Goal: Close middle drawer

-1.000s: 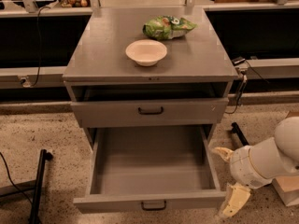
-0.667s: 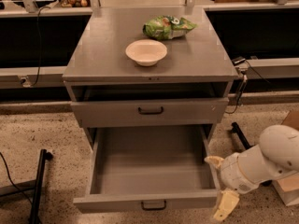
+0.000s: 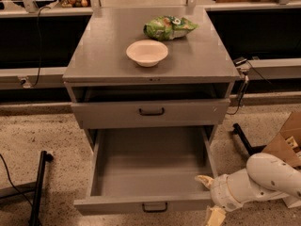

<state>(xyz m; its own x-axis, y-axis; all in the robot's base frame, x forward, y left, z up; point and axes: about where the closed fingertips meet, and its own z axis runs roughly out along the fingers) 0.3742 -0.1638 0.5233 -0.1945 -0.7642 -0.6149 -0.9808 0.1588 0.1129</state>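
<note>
Middle drawer open, gripper at its front right corner.
I count two drawer fronts on the grey metal cabinet (image 3: pixel 103 55), one dark handle each: the taller-fronted grey upper drawer (image 3: pixel 113 113), and below it the low-fronted grey middle drawer (image 3: pixel 146 168), pulled well out. One white two-finger gripper (image 3: pixel 206 200) sits low right, its two cream fingers (image 3: pixel 204 180) spread apart, one inside the front panel and one outside; contact I can't tell. On top: one round white bowl (image 3: pixel 147 52) and one crinkly green bag (image 3: pixel 169 27), near but apart.

Spread pincer (image 3: pixel 207 199) at open middle drawer's (image 3: pixel 146 167) front right corner.
</note>
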